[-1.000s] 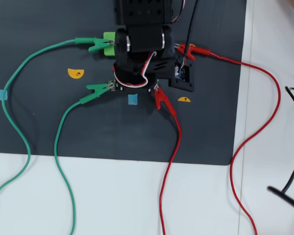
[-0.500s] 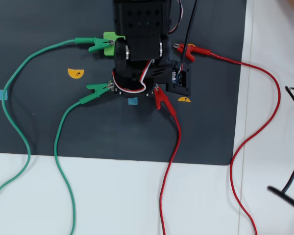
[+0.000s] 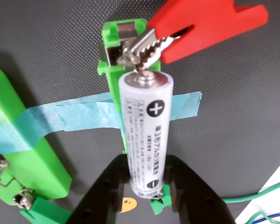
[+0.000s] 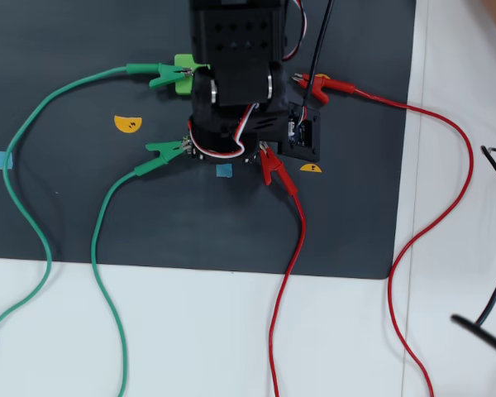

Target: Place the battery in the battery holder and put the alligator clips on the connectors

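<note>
Gripper [image 3: 147,186] clamps the battery's [image 3: 146,135] lower end, plus end tilted up against the battery holder [image 3: 113,51] tab, red alligator clip [image 3: 196,25] biting there.

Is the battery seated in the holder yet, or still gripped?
Gripped: the pincer holds the battery over the battery holder; whether it is fully seated cannot be told.

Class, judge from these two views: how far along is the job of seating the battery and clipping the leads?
Done: a red alligator clip already bites the metal tab at the far end of the battery holder; overhead, four clips sit around the arm.
In hand: the gripper holds the battery over the holder, plus end by that tab.
Left: pressing the battery in and releasing it. The holder's near end is hidden.
</note>
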`<state>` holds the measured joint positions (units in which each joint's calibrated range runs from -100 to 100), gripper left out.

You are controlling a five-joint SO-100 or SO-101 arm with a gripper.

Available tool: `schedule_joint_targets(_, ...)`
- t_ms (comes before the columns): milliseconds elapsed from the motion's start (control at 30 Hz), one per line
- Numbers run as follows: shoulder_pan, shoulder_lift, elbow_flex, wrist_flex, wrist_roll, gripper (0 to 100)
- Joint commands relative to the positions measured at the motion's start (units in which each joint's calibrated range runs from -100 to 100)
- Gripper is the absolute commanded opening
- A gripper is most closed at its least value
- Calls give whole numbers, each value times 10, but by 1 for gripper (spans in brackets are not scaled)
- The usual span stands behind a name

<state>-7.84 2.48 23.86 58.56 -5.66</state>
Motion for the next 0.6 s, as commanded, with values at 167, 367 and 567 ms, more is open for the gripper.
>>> schedule_joint_targets(167,28,-5,-10,-6,2,1)
schedule_joint_targets(367,22,-1,-10,-6,2,1)
schedule_joint_targets(567,11,2,-6,-6,2,1)
